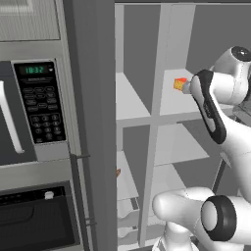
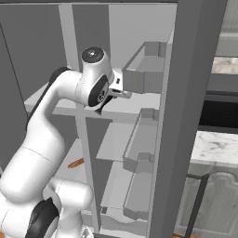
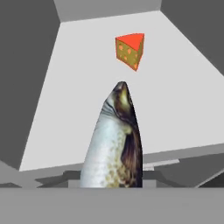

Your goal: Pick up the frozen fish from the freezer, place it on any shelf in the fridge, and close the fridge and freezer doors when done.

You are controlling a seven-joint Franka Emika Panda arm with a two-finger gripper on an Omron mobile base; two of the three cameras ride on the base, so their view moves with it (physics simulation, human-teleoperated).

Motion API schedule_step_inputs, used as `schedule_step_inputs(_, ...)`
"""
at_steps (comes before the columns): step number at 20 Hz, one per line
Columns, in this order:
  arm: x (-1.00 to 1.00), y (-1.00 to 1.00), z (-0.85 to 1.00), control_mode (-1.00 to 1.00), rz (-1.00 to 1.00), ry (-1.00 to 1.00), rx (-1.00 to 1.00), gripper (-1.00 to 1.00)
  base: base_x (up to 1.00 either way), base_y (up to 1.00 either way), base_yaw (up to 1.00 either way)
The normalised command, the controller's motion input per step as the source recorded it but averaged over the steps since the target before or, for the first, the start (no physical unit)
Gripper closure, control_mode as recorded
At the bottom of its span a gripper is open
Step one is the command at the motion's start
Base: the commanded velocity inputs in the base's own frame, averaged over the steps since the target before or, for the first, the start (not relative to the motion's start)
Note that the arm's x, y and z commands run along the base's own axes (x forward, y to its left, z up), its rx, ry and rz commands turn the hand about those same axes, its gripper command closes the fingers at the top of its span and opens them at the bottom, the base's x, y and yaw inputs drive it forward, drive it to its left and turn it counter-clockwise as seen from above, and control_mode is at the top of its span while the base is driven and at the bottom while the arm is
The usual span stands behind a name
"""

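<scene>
The frozen fish (image 3: 114, 144) looks silvery with a dark back in the hand view. It rises from the bottom edge, nose pointing at a yellow-orange cheese wedge (image 3: 129, 50). It hangs over the front edge of the fridge's uppermost white shelf (image 3: 78, 100), and it hides my fingertips. My gripper (image 2: 122, 94) reaches into the wider column at that shelf's (image 2: 135, 106) height, shut on the fish. The cheese (image 1: 180, 84) sits further back on the shelf (image 1: 171, 102). Left of the divider is the narrower freezer (image 1: 131, 98).
The freezer door (image 1: 93, 122) stands open at the left, beside the black microwave (image 1: 34, 103) and oven (image 1: 34, 220). The fridge door (image 2: 186, 116) stands open at the right, with grey bins (image 2: 144, 69) on it. An orange-brown stick (image 2: 76, 163) lies on a lower freezer shelf.
</scene>
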Motion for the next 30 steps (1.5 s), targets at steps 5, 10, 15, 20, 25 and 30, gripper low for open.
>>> schedule_step_inputs(5, 0.43, -0.16, -0.12, -1.00, 0.07, 0.08, 0.00, 1.00, 0.00, 0.00, 0.00)
schedule_step_inputs(10, 0.45, -0.11, -0.27, -1.00, 0.08, 0.05, 0.00, 1.00, 0.00, 0.00, 0.00)
schedule_step_inputs(15, 0.57, 0.00, -0.22, -1.00, 0.08, 0.00, 0.00, 1.00, 0.00, 0.00, 0.00)
schedule_step_inputs(20, 0.73, 0.00, -0.34, -1.00, 0.06, 0.00, 0.00, 1.00, 0.00, 0.00, 0.00)
schedule_step_inputs(25, 0.62, 0.01, -0.22, -1.00, 0.02, 0.00, 0.00, -1.00, 0.00, 0.00, 0.00)
schedule_step_inputs(30, 0.02, 0.07, 0.22, -1.00, -0.02, 0.01, 0.00, -1.00, 0.00, 0.00, 0.00)
